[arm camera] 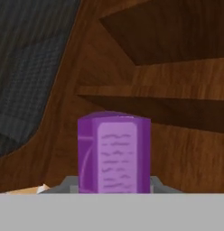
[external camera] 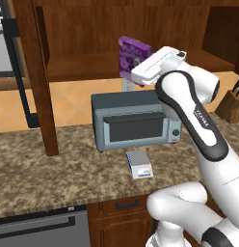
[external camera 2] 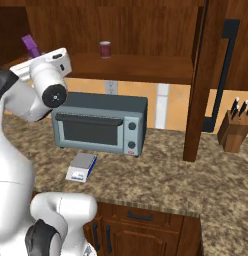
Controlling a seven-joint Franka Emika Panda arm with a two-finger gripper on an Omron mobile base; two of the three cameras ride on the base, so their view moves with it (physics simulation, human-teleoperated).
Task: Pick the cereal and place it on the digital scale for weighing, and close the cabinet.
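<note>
Right base view: mug beyond cereal

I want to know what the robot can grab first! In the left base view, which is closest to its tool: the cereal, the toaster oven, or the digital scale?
1. The cereal: held in the tool, up by the cabinet shelf.
2. The toaster oven: on the counter, below the tool.
3. The digital scale: lower, in front of the oven.

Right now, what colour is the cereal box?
Purple; the cereal box shows best in the hand view.
</note>
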